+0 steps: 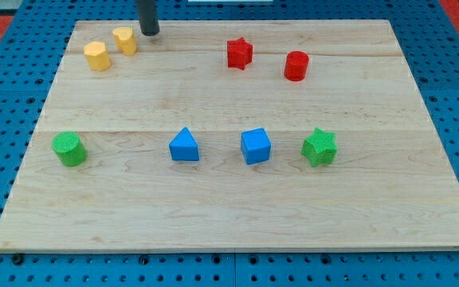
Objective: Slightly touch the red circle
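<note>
So the rod's tip (149, 33) is sitting at the surface's (213, 207) top edge, just right of the yellow blocks (111, 48). No pincer on this rig, so nothing's clenching. The red circle (296, 65) is waiting well off to the view's right, past the red star (239, 53). Best bet is probably skirting that star and creeping in slowly, barely nudging.

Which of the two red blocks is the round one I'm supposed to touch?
The red circle, farthest toward the view's right in the top row. The red star to its left has points. My tip is far off, beside the yellow blocks.
</note>
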